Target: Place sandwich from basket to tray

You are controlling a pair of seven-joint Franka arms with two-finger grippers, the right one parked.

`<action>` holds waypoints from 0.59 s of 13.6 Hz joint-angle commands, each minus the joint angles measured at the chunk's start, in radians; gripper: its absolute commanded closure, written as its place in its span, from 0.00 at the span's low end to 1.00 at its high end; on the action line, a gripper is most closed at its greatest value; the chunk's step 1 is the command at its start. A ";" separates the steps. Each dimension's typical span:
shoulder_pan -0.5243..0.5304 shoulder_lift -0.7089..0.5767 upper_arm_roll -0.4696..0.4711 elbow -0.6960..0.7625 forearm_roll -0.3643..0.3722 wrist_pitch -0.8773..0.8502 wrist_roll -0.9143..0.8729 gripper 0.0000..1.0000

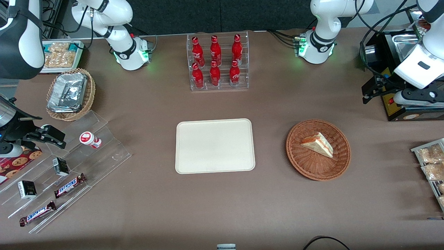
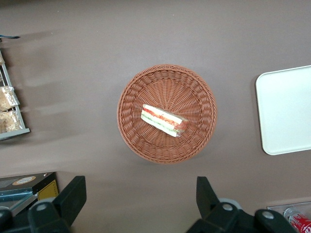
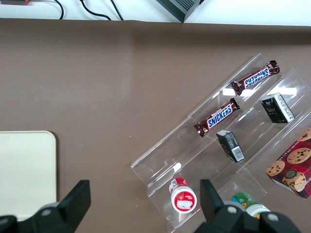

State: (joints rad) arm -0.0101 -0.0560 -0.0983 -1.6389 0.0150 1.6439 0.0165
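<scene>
I am holding the gripper (image 2: 137, 204) high above the tabletop (image 1: 215, 208) with its fingers spread wide and gripping nothing, and the single sandwich (image 2: 164, 120) is lying in the middle of the one reddish-brown basket (image 2: 194, 87), below and a little ahead of the fingertips. Its long axis is running diagonally to the line between the fingers, so I am judging a wrist turn is needed before descending. One empty tray (image 1: 215, 146) is waiting beside the basket, toward the parked arm's end.

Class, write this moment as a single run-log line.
phase: pre-grasp | gripper: open, high above the table, apart from basket | sandwich: in basket | tray: bare
</scene>
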 commanded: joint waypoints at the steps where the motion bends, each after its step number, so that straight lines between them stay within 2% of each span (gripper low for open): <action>1: -0.002 0.018 0.000 0.034 0.008 -0.051 0.000 0.00; 4: 0.002 0.030 0.002 0.018 -0.001 -0.076 -0.056 0.00; 5: 0.004 0.048 0.003 0.016 -0.003 -0.107 -0.169 0.00; 8: -0.010 0.132 -0.003 0.014 0.002 -0.113 -0.688 0.00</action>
State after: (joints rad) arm -0.0100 0.0102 -0.0954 -1.6470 0.0134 1.5474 -0.3896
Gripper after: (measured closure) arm 0.000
